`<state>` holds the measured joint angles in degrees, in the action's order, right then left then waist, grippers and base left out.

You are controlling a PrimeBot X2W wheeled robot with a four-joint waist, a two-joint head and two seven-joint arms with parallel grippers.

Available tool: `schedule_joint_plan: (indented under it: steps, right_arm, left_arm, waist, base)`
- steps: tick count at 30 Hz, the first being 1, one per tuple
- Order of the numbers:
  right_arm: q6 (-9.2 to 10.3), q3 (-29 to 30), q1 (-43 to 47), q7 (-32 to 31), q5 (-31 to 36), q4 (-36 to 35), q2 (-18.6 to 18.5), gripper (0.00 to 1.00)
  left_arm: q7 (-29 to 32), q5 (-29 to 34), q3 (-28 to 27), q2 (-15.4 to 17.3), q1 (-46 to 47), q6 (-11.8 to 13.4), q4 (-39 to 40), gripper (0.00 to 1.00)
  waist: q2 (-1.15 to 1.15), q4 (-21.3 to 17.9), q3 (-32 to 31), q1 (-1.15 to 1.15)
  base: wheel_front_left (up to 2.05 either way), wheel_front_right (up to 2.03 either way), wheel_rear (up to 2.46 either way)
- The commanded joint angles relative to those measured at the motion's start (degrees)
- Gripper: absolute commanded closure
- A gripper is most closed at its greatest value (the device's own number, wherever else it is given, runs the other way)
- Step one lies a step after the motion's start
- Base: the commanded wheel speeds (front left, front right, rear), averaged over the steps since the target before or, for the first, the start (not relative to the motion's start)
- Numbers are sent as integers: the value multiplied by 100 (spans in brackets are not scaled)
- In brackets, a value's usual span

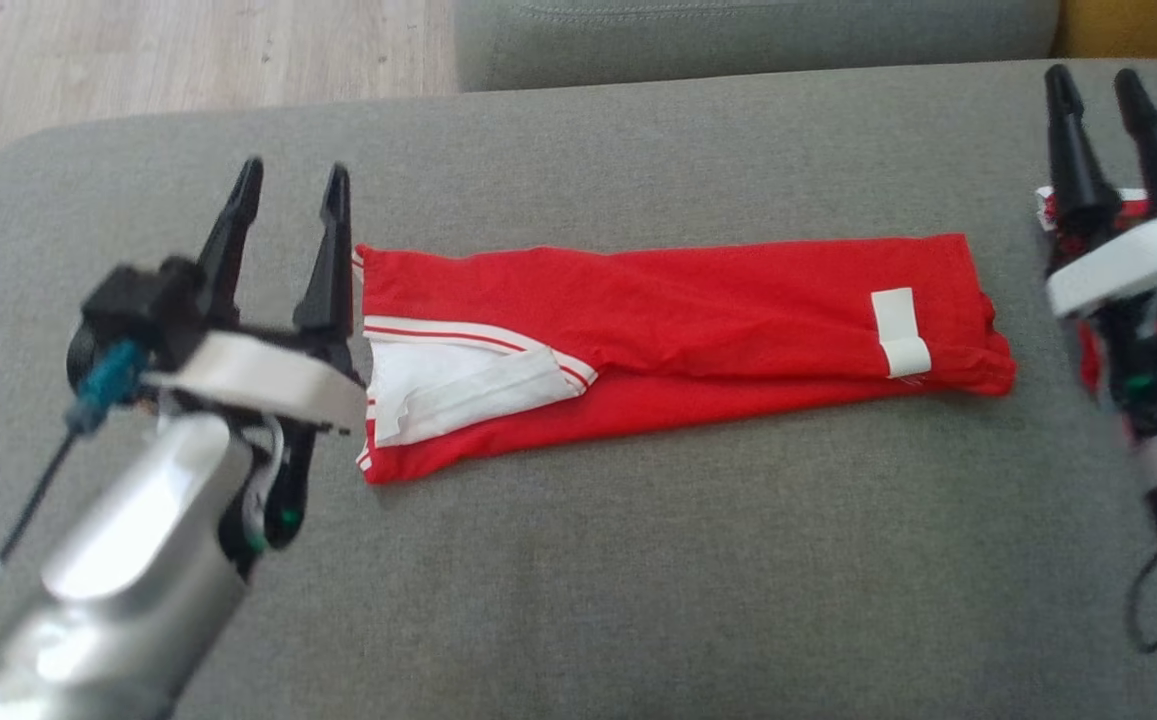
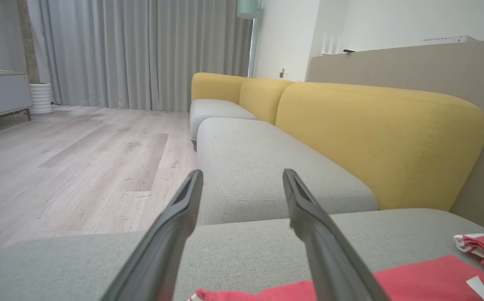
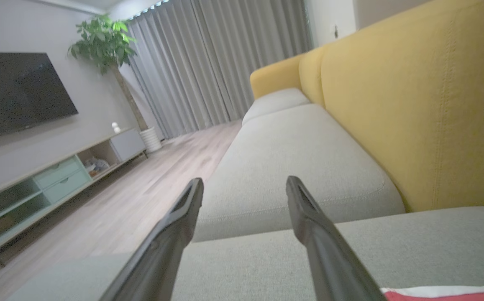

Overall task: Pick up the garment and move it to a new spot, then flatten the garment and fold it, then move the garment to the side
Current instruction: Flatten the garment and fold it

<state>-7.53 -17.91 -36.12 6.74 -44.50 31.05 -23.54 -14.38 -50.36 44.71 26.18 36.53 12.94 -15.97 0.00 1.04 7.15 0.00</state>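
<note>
The garment (image 1: 678, 330) is red with white stripes and a white lining. It lies folded into a long band across the grey sofa seat (image 1: 638, 560). My left gripper (image 1: 295, 170) stands open just left of the garment's left end, with nothing between its fingers. My right gripper (image 1: 1094, 78) is open beyond the garment's right end, also holding nothing. In the left wrist view, the open left gripper (image 2: 242, 173) hovers over the seat with the garment (image 2: 426, 276) at the lower right. In the right wrist view, the right gripper (image 3: 245, 180) is open above the seat.
A second red and white cloth (image 1: 1050, 205) lies bunched behind my right gripper, also seen as the small cloth (image 2: 482, 246). A yellow backrest (image 2: 375, 138) runs along the sofa's far side. Wooden floor (image 1: 188, 50) lies beyond the seat's left end.
</note>
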Motion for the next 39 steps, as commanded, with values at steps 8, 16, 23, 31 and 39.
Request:
schedule_joint_plan:
  steps: [8, 16, 23, 31, 39]
  right_arm:
    - [4, 1069, 1069, 782, 1652, -513, 1447, 0]
    - [4, 1592, 1966, 821, 2492, -830, 2053, 0]
    - [4, 1442, 2229, 824, 2255, -1086, 2064, 0]
    - [4, 1873, 1808, 778, 2894, -716, 2065, 0]
    - [4, 2916, 972, 418, 3301, 531, 2065, 0]
  left_arm:
    - [-61, 1129, -1615, -495, -1212, 52, 712, 0]
    - [-61, 1894, -2249, -1126, -2064, -354, 608, 0]
    - [-62, 2416, -2764, -1598, -2261, -810, 419, 0]
    - [-62, 2842, -3109, -1883, -2085, -1211, 259, 0]
    - [-62, 3115, -3297, -2066, -1886, -1500, 127, 0]
  waist:
    - [0, -65, -118, 0]
    - [0, -100, -119, 0]
    - [0, -100, -14, 0]
    - [0, 13, 308, 0]
    - [0, 214, 728, 0]
  base:
    - [0, 0, 0]
    - [0, 0, 0]
    - [0, 0, 0]
    - [0, 0, 0]
    - [0, 0, 0]
